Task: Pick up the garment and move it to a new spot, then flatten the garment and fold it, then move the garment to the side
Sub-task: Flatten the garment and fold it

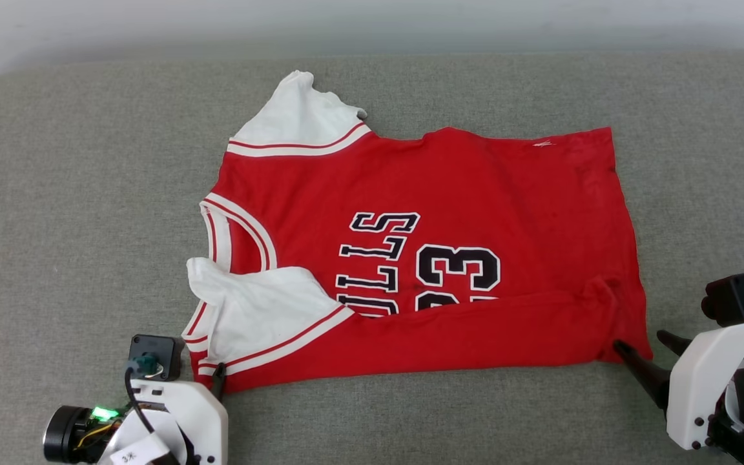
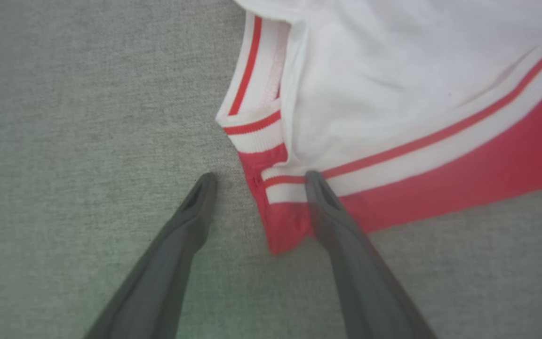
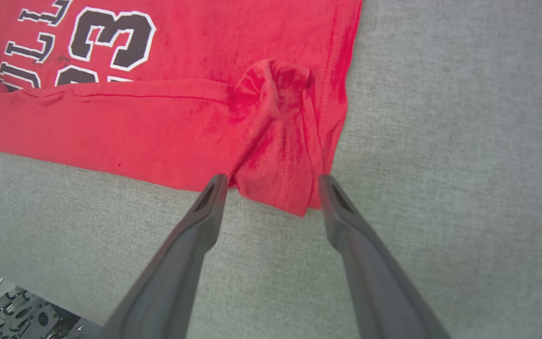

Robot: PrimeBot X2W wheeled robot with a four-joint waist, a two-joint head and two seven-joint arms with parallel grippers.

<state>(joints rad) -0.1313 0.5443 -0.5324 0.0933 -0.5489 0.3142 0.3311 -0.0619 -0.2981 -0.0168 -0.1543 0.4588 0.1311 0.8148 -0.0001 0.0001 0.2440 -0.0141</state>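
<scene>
item inspected: red jersey (image 1: 475, 187) lying spread on a grey woven surface (image 1: 88, 194), roughly central, neck end toward the robot's left and hem toward its right. the near long edge is folded up over the body and covers the lower part of the black-and-white lettering and number. one white sleeve panel (image 1: 298, 119) lies at the far left corner; the other (image 1: 262, 303) rests on top of the red cloth at the near left. left pincer (image 2: 260, 179): fingers spread, nothing held; one fingertip (image 2: 315, 186) lies over the striped trim at the near left corner, and the other sits over bare grey surface just beside the cloth. right pincer (image 3: 273, 179): fingers spread, nothing held, tips set either side of a bunched, creased corner of the hem (image 3: 280, 141) at the near right. whether either pincer presses on the cloth cannot be told.
</scene>
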